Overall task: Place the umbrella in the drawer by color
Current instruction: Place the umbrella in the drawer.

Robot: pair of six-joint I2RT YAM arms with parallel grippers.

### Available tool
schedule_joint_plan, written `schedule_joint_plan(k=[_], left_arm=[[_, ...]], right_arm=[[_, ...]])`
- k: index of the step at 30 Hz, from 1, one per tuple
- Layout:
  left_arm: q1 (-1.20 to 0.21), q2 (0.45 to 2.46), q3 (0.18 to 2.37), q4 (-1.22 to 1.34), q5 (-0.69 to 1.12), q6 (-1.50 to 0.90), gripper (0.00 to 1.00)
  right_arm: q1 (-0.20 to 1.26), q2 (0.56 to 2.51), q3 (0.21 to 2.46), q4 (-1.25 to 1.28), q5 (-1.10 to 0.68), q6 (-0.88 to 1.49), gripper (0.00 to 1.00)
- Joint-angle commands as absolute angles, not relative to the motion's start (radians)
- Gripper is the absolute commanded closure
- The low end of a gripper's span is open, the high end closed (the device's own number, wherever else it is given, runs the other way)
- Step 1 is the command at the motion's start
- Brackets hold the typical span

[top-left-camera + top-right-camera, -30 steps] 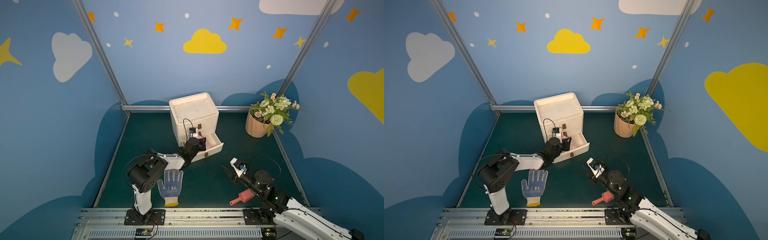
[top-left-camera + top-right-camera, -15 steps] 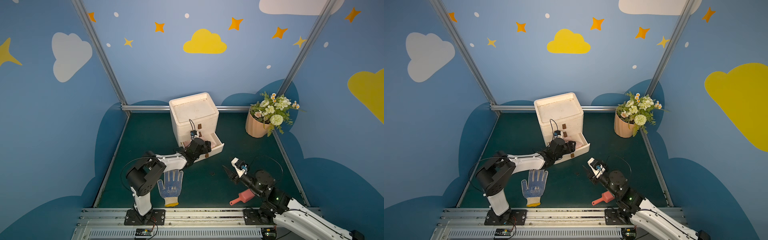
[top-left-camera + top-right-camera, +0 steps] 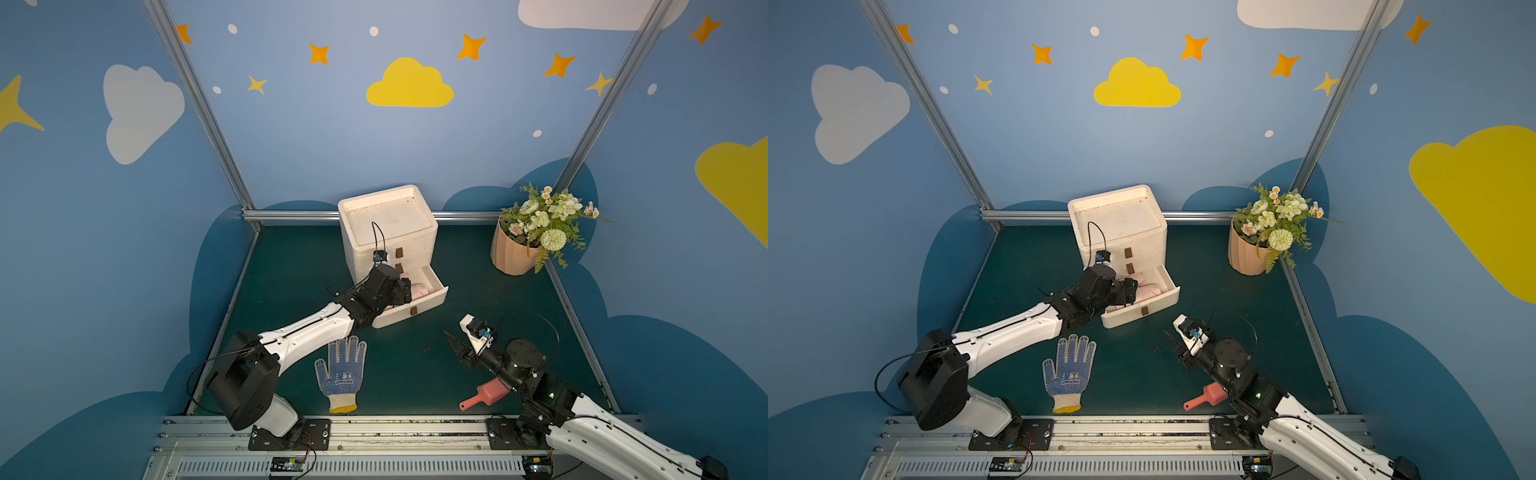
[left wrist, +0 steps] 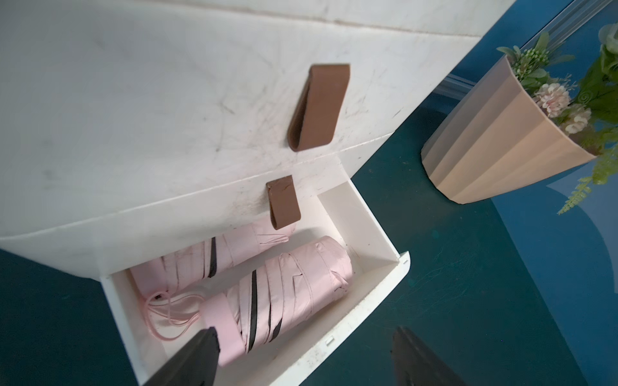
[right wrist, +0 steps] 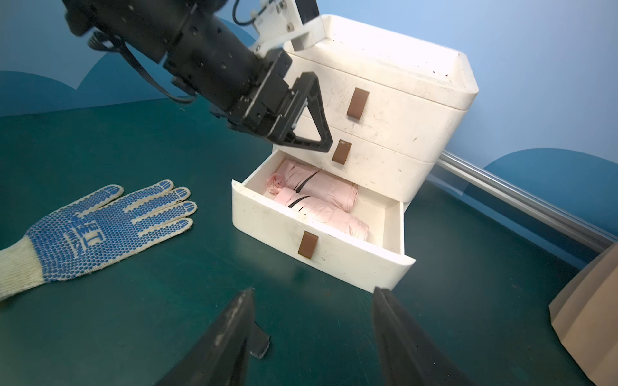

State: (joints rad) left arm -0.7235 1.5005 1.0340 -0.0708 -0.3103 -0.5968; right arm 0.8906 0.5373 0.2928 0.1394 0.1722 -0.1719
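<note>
- Lying in the pulled-out bottom drawer (image 4: 368, 300), near centre frame in both top views, is the front umbrella (image 4: 291, 287): pink, folded, strapped, with thin black stripes.
- Beside it, parallel and touching, the rear umbrella (image 4: 200, 260) is stored: same pink, partly tucked under the cabinet front, with a cord loop spread on the drawer floor.
- The drawer unit (image 3: 388, 216) is listed as white, with three tiers and brown tab handles. The two upper drawers are shut. It is set at centre frame near the back rail.
- The left gripper (image 4: 304, 336) is held over the drawer's front edge. Its fingers are spread wide and nothing is gripped between them.
- The right gripper (image 5: 312, 292) is found lower right of centre in a top view (image 3: 453, 340), above the green mat (image 3: 291, 282) and pointed toward the drawer. Its fingers are parted and empty.
- A blue-dotted glove (image 3: 343, 374) is laid flat on the mat, lower centre, just beside the left arm.
- A red scoop (image 3: 486, 395) is partly hidden under the right arm, lower right.
- A flower pot (image 3: 511, 257) is placed at right of centre, well apart from the drawer.
</note>
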Motion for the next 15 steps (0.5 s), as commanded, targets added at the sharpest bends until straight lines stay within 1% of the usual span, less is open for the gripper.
schedule_joint_plan(k=[1, 4, 8, 11, 15], left_arm=[[-0.699, 1.426, 1.042, -0.134, -0.339, -0.495, 0.14], [-0.657, 1.368, 1.063, -0.125, -0.347, -0.455, 0.15], [-0.557, 1.339, 1.107, -0.088, -0.330, -0.452, 0.14], [-0.473, 1.365, 1.163, -0.085, -0.304, -0.466, 0.15], [-0.363, 1.456, 1.249, -0.082, -0.283, -0.467, 0.16]], right_arm=[[0.884, 0.584, 0.299, 0.178, 0.175, -0.135, 0.39], [0.876, 0.656, 0.319, 0.184, 0.164, -0.106, 0.39], [0.856, 0.774, 0.337, 0.227, 0.123, -0.071, 0.39], [0.826, 0.868, 0.359, 0.252, 0.075, -0.032, 0.39], [0.797, 0.979, 0.411, 0.243, 0.036, 0.013, 0.40]])
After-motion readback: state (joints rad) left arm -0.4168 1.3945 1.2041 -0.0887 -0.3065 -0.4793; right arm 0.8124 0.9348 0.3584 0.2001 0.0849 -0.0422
